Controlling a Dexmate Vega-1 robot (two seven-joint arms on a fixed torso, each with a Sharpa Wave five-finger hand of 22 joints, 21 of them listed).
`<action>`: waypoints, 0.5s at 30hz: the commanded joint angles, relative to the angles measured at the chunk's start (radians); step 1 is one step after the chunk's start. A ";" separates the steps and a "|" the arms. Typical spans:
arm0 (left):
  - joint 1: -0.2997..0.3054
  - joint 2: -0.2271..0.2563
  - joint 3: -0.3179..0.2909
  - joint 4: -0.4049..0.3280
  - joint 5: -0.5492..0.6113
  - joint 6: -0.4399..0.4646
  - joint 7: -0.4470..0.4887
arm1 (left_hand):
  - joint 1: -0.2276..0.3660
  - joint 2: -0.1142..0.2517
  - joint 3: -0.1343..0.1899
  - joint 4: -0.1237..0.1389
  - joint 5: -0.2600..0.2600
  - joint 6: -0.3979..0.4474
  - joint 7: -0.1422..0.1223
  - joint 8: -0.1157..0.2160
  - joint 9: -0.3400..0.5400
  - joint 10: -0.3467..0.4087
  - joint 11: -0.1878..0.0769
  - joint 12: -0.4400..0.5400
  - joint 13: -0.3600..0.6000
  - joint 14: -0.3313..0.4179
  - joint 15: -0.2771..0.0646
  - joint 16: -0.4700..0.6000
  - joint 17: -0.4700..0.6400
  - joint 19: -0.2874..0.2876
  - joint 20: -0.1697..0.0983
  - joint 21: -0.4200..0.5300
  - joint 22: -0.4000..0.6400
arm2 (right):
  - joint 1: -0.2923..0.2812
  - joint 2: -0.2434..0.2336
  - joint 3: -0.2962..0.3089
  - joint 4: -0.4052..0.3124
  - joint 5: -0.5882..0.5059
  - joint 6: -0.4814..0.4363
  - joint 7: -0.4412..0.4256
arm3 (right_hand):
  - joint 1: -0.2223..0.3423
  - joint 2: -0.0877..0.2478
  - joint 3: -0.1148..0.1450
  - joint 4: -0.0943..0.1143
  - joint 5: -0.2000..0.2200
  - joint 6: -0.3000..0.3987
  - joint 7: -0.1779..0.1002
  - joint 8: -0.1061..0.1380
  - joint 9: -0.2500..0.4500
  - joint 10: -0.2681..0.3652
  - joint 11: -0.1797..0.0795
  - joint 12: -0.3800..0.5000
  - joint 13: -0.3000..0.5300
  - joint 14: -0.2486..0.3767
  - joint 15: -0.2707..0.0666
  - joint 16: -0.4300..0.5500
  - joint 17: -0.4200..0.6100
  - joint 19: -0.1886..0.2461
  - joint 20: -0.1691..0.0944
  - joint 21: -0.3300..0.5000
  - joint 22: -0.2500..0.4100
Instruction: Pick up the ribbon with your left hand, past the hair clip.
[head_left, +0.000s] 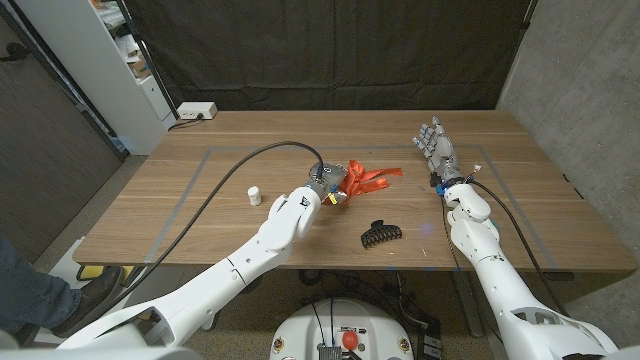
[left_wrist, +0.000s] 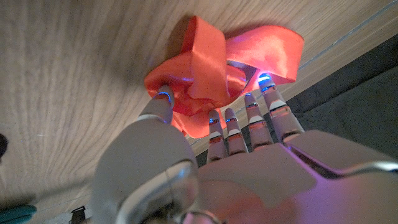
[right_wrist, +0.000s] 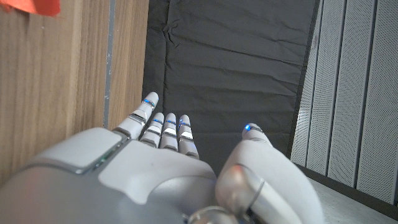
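Right now the left hand (head_left: 328, 186) sits at the orange ribbon (head_left: 372, 176), near the middle of the wooden table (head_left: 180, 205). From the left wrist camera, its fingertips (left_wrist: 165, 94) just reach the bunched ribbon (left_wrist: 217, 68) on both sides, thumb on one side and the others opposite, but the ribbon is not yet pinched between them; whether it is off the wood cannot be told. Loose ribbon tails trail away from the hand toward the table's right side. The black hair clip (head_left: 380, 233) lies on the table nearer the robot than the ribbon, just apart from it. A small white bottle (head_left: 254, 194) stands to the left of the ribbon, beside a black cable (head_left: 215, 185) that runs along the left arm. The right hand (head_left: 437, 150) stands well to the right of the ribbon with fingers spread, grasping nothing; in the right wrist view that hand (right_wrist: 168, 174) shows the same.
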 joint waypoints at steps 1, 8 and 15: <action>-0.006 -0.013 0.004 0.014 -0.002 0.006 -0.002 | 0.094 0.022 0.022 -0.001 -0.016 0.037 0.005 0.014 0.006 0.039 -0.009 0.015 0.005 0.043 -0.013 0.010 0.003 0.051 0.001 0.011 0.002 | 0.000 0.001 0.005 0.008 0.003 0.000 0.000 | -0.001 0.003 0.000 -0.003 0.007 0.006 -0.002 0.004 0.003 0.009 -0.004 0.006 0.001 0.009 -0.003 0.006 0.002 0.008 0.002 -0.007 0.005; -0.013 -0.025 0.001 0.034 -0.030 0.003 0.013 | 0.256 0.067 0.039 -0.001 -0.013 0.137 0.020 0.045 0.016 0.129 -0.035 0.045 0.017 0.131 -0.043 0.032 0.008 0.144 0.001 0.031 0.003 | 0.009 0.004 0.006 0.025 0.003 0.000 0.004 | -0.001 0.004 0.000 -0.003 0.007 0.007 -0.003 0.005 0.003 0.011 -0.002 0.006 0.001 0.013 -0.003 0.007 0.002 0.009 0.002 -0.009 0.005; -0.017 -0.032 -0.002 0.051 -0.061 -0.001 0.046 | 0.333 0.102 0.020 0.005 -0.011 0.215 0.018 0.073 0.028 0.228 -0.068 0.085 0.042 0.210 -0.074 0.066 0.018 0.217 -0.001 0.051 0.004 | 0.015 0.008 0.010 0.042 0.003 0.005 0.005 | 0.000 0.005 0.000 -0.004 0.007 0.008 -0.003 0.005 0.003 0.013 -0.003 0.007 0.001 0.014 -0.003 0.007 0.002 0.011 0.003 -0.012 0.005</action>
